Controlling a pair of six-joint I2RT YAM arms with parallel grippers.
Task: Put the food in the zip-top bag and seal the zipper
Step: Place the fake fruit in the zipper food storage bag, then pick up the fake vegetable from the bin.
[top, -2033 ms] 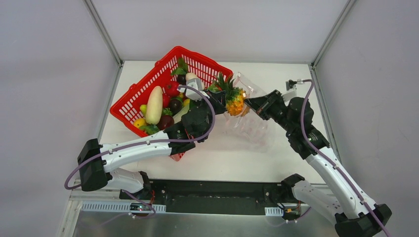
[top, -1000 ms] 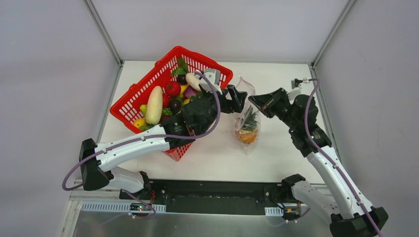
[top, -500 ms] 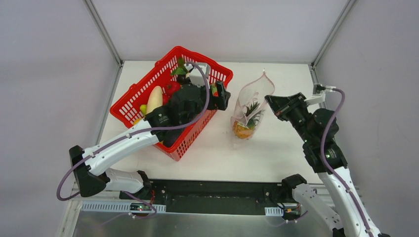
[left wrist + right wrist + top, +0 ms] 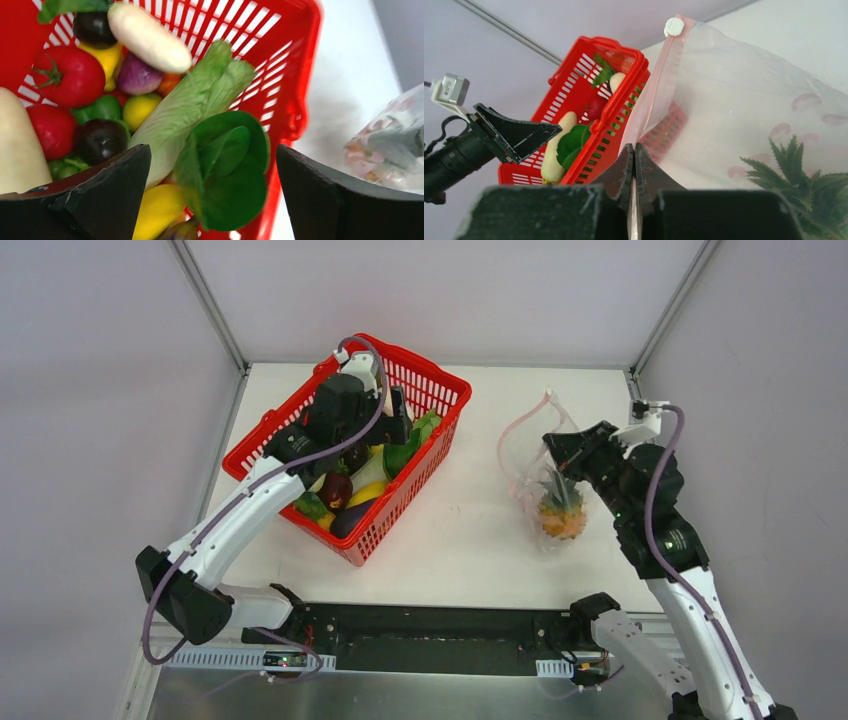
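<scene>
- The left gripper has its two jaws spread wide with nothing between them. It hangs over the one red basket.
- Straight under its jaws lies one bunch of round dark green leaves. One pale green leafy vegetable slants away from the bunch, partly beneath it.
- Beyond the jaws and toward the left finger, the food lies heaped in the basket:
  - two white radishes, one short ahead and one long beside the left finger;
  - two red fruits;
  - two dark purple round pieces;
  - three yellow pieces;
  - one purple bulb;
  - one green pepper;
  - one small orange piece, mostly hidden.
- The right gripper has its two fingers pressed flat together, pinching the pink zipper of the one zip-top bag.
- One white slider sits at the strip's far end, well away from those fingers.
- The bag hangs below the right gripper, and its mouth gapes open beyond the pinch. I cannot tell whether its bottom rests on the table.
- One orange pineapple sits low inside the bag, under the right gripper, with its leaves pointing up toward the fingers.
- Seen from the left gripper, the bag lies past its right finger, outside the basket's rim and well apart from it.
</scene>
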